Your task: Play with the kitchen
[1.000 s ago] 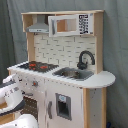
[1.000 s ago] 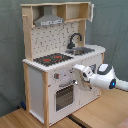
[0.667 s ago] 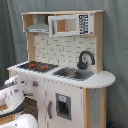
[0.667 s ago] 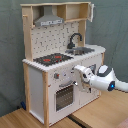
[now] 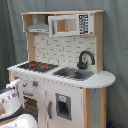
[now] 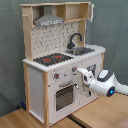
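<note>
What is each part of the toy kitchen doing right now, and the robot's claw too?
oven door: shut.
hob: nothing on it.
sink: looks empty.
tap: upright, spout curving over the sink.
microwave door: open.
claw: at the kitchen's front panel, by the knobs.

White & light-wood kitchen (image 6: 37, 85), black-red hob (image 6: 52, 59), grey hood (image 5: 38, 27), black tap (image 5: 83, 59)

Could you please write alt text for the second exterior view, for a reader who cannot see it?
A white robot arm reaches from the second exterior view's right to the front panel of a large white and light-wood toy play kitchen, just above its windowed oven door. On top are a black-red hob, a steel sink, a black tap and a grey hood.
</note>
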Tool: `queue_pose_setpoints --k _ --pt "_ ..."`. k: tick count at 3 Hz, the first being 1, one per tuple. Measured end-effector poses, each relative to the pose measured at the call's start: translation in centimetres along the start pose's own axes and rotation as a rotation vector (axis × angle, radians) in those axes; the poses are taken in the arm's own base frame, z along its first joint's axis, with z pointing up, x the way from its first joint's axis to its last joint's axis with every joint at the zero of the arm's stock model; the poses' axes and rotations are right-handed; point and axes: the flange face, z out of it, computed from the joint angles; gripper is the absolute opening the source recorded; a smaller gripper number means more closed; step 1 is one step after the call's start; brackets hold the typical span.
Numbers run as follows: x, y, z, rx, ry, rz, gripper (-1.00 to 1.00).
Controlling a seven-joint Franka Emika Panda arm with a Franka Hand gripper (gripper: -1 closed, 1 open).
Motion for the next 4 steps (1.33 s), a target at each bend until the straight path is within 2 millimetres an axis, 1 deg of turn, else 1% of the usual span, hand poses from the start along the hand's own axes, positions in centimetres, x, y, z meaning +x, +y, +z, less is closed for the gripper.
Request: queue_pose_setpoints --k 1,2,3,4 --pt "-0.8 -0.9 -0.2 -0.04 -0.013 0.039 1.0" --pt "-2.0 -1.5 0.3 -0.09 -0.034 0.084 1.0" --pt "-3.5 -2.4 1.1 -0.131 -0.06 0.123 1.0" --pt "-2.4 -3.3 2.7 -0.151 -0.056 0.15 1.0"
